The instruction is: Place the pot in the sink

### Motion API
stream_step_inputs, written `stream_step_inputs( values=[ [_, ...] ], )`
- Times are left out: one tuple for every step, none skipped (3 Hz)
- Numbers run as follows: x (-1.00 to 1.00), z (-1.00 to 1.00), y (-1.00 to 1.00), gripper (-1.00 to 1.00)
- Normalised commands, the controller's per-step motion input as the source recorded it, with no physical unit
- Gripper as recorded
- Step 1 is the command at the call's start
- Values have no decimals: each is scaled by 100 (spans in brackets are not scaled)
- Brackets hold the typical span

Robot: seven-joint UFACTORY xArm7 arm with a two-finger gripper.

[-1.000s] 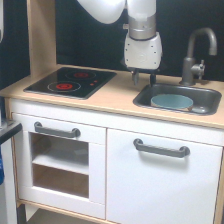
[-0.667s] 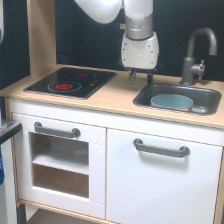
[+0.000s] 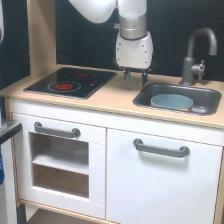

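We are looking at a toy kitchen unit from the front. The pot point(image 3: 171, 101) is sitting inside the sink point(image 3: 210, 93), its teal-blue round body lying low in the basin, nearer the exterior view's left half of it. We are seeing bare dark grey metal around the pot on every side; whether the pot is touching a wall, we cannot tell at this sharpness.

The gripper point(image 3: 135, 78) is hanging from the white arm point(image 3: 133, 30) above the wooden countertop point(image 3: 107, 100), just beside the sink's rim on the exterior view's left, and it is not over the pot. Its two dark fingers point(image 3: 127, 77) are pointing straight down with a clear gap showing between them, so we are noting the jaws as spread and holding nothing. The fingertips are hovering just above the countertop, apart from both pot and sink.

On the exterior view's left, the black hob point(image 3: 70, 82) with its red rings is lying flat on the countertop. The grey tap point(image 3: 196, 54) is standing behind the sink, its spout curving over the basin. Below the countertop we are seeing a white cupboard door point(image 3: 160, 180) with a grey handle point(image 3: 161, 148), and to its left the oven door point(image 3: 57, 162) with a window and its own grey handle point(image 3: 56, 131).
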Motion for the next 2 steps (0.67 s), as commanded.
stream_step_inputs(
  values=[
    [-35, 36, -6, 100],
    [-31, 33, -9, 100]
  ],
)
